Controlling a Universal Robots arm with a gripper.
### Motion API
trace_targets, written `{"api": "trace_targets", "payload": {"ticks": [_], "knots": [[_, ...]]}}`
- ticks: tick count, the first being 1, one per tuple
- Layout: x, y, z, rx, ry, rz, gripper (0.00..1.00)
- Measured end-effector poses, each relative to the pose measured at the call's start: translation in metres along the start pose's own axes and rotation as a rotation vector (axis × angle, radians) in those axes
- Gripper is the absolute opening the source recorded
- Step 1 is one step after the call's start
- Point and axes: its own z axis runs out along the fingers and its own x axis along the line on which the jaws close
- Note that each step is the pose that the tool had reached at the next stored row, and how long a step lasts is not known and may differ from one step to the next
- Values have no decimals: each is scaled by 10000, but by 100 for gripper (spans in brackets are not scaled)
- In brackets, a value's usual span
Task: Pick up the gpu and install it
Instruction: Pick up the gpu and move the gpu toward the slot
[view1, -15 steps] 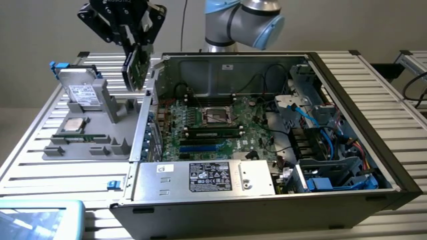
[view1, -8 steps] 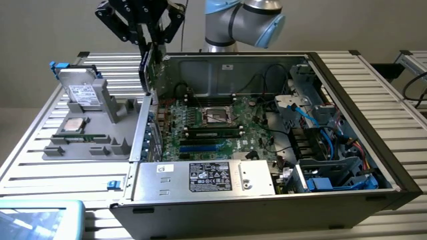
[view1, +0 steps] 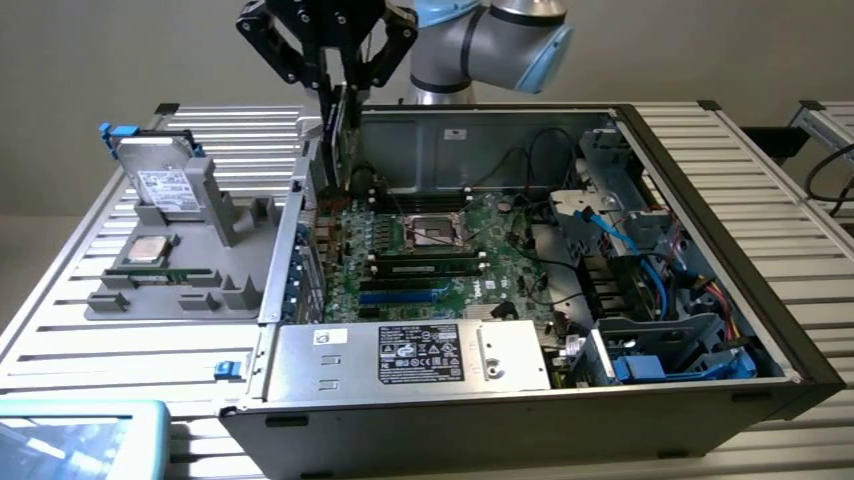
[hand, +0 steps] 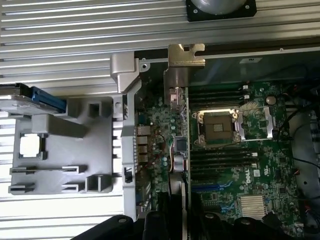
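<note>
My gripper (view1: 342, 82) hangs over the back left corner of the open computer case (view1: 694, 180), shut on the gpu (view1: 344, 135). The card hangs upright and edge-on, with its lower end just above the motherboard (view1: 427, 250) near the case's left wall. In the wrist view the gpu (hand: 179, 125) appears as a thin edge running out from the gripper (hand: 172, 220), and its silver metal bracket (hand: 186, 56) sits at the far end by the case's rear wall. The CPU socket (hand: 218, 125) lies beside it.
To the exterior view's left of the case, a grey fixture tray (view1: 200, 290) holds a silver hard drive (view1: 167, 185), a CPU (view1: 147, 250) and a memory stick (view1: 150, 269). The power supply (view1: 400, 355) fills the case's front. Drive cage and blue cables (view1: 641, 300) crowd the right side.
</note>
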Motion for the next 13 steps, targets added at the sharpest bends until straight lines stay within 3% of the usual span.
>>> {"api": "trace_targets", "payload": {"ticks": [6, 13], "knots": [[-277, -26, -13, 7, 78, 11, 28], [-598, -37, -20, 8, 98, 14, 28]]}}
